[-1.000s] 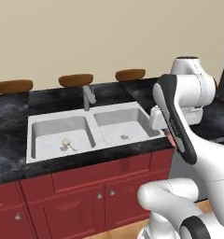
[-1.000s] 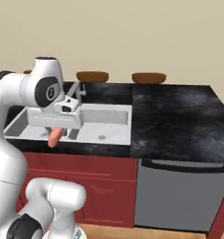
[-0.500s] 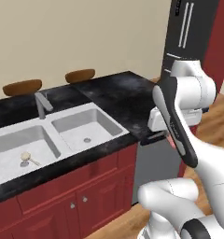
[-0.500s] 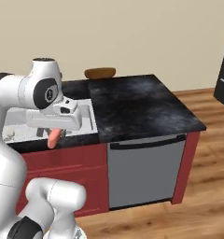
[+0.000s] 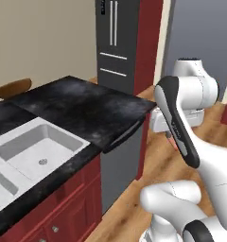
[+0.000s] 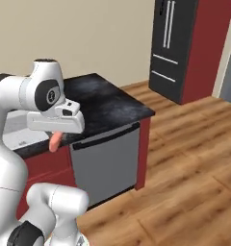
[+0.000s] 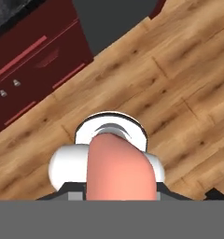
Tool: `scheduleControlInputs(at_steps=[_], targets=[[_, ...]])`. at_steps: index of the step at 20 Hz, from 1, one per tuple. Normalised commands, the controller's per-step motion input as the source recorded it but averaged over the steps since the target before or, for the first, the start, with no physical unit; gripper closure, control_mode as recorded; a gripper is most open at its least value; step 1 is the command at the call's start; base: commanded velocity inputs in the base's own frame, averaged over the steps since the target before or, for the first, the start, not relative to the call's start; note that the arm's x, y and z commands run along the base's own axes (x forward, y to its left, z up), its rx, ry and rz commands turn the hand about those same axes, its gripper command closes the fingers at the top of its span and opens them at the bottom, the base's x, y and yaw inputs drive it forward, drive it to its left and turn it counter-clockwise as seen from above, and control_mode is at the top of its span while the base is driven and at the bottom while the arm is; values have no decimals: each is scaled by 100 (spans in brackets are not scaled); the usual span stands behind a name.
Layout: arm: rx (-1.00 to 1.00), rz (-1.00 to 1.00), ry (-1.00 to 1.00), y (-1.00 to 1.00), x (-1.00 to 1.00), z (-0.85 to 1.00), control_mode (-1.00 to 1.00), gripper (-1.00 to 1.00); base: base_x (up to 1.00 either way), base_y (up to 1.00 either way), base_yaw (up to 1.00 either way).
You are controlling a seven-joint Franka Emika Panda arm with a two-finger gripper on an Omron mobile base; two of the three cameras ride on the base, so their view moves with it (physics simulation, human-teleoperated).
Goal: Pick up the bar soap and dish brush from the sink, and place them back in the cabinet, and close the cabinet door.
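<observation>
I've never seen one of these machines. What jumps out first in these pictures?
The big white arm fills the foreground, and its tool is closed on a salmon-pink bar soap hanging over the wooden floor, off the counter's edge. Behind it lie the black marbled counter with a pale sink and, farther back, a tall dark fridge.

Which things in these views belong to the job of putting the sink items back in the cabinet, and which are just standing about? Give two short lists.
Part of the job:
- bar soap, held in the gripper
- sink

Just standing about:
- dishwasher
- fridge
- black counter
- wooden stool
</observation>
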Motion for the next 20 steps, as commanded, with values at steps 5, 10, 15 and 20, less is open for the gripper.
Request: scheduleControlInputs(at_steps=[5, 10, 15, 20], targets=[[0, 0, 0, 0, 0, 0, 100, 100, 0, -1, -59], [0, 0, 0, 0, 0, 0, 100, 100, 0, -4, -58], [0, 0, 0, 0, 0, 0, 100, 100, 0, -3, -57], [0, 0, 0, 0, 0, 0, 100, 100, 0, -2, -57]])
